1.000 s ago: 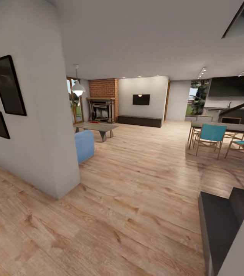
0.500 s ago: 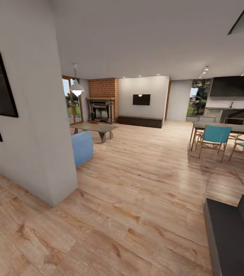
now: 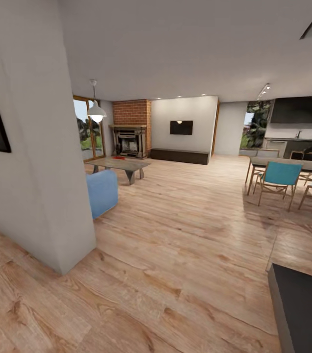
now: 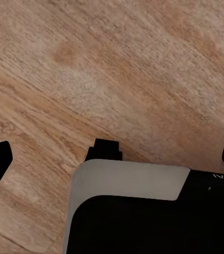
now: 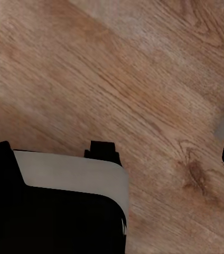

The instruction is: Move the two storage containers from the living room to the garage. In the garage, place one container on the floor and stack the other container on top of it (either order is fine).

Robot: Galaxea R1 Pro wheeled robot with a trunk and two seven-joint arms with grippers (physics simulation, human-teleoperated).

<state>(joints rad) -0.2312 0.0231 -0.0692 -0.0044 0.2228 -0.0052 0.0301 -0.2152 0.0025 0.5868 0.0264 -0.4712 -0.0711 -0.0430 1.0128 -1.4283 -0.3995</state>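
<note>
The living room lies ahead across light wood planks, with a blue sofa (image 3: 101, 192), a wall TV (image 3: 181, 127), a long dark cabinet (image 3: 179, 155) and a brick column (image 3: 132, 113). A small red-orange shape (image 3: 119, 157) rests on the low coffee table (image 3: 121, 164); at this distance I cannot tell whether it is a storage container. The garage is out of view. My left gripper (image 4: 114, 153) hangs open over the planks with nothing between its fingers. My right gripper (image 5: 114, 153) is open too, above bare planks.
A white wall corner (image 3: 53, 171) with black frames juts in close on the left. A dining table (image 3: 293, 164) with teal chairs (image 3: 277, 176) stands at the right. A dark low unit (image 3: 303, 309) sits at the bottom right. A wide stretch of plank floor runs ahead between them.
The whole head view has shifted: the camera has moved forward, so the wall corner and sofa sit nearer and further left. Nothing in the room itself has moved.
</note>
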